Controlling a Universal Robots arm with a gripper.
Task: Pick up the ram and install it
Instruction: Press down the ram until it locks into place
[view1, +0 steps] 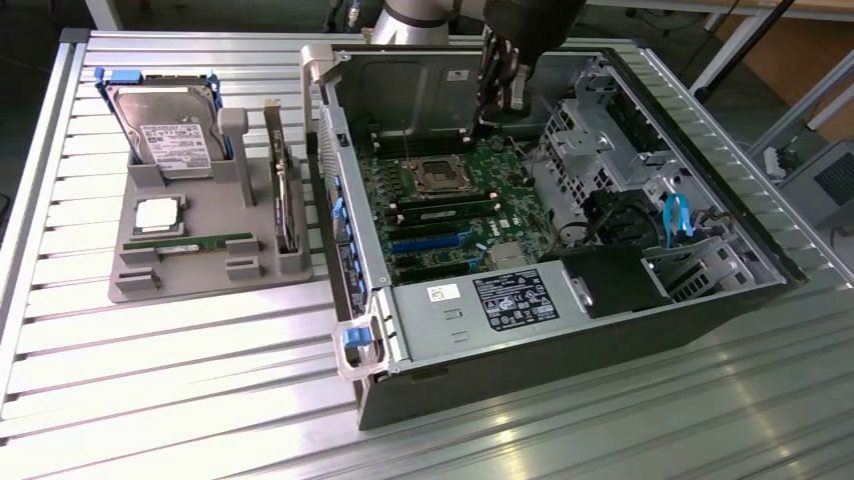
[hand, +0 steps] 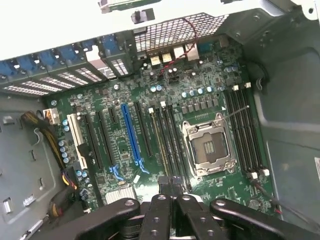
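Observation:
The ram (view1: 200, 244), a slim green stick, lies flat in the grey holder (view1: 134, 278) at the exterior view's left, just below the square silver processor chip (view1: 158, 212). My gripper (view1: 489, 118) hangs inside the open computer case (view1: 561, 350), over the far part of the motherboard (view1: 454, 190) and well away from the ram. Its black fingertips (hand: 164, 183) meet in the wrist view, so my gripper (hand: 170, 181) is shut with nothing in it. Below it are the empty processor socket (hand: 207, 147) and long black memory slots (hand: 170, 145) on both sides.
A hard drive (view1: 167, 130) stands at the back of the holder, and a dark expansion card (view1: 280, 190) stands on edge at its right side. The case holds a power supply (view1: 514, 300), cable bundles (hand: 50, 140) and a drive cage (view1: 694, 260). Blue card latches (hand: 40, 60) line one case wall.

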